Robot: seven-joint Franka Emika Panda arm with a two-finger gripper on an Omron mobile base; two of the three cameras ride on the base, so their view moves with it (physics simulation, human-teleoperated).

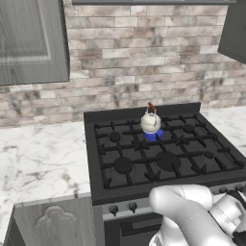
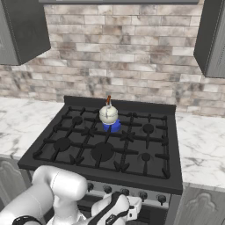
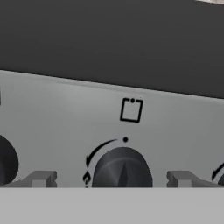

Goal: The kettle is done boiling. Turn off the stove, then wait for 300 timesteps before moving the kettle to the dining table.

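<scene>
Gripper [image 3: 111, 179] fingers spread wide, holding nothing, squared up to a dark knob [image 3: 122, 168] on the stove [image 2: 132, 186] front panel, presumably to straddle and turn it off, while the kettle [image 1: 150, 122] sits over blue flame on the back-centre burner.

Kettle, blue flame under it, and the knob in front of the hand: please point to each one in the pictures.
kettle [image 1: 150, 123]: left base view, on its round cream body.
blue flame [image 2: 112, 127]: right base view, on the blue glow below the kettle.
knob [image 3: 122, 168]: hand view, on the dark knob's face between the fingertips.
</scene>
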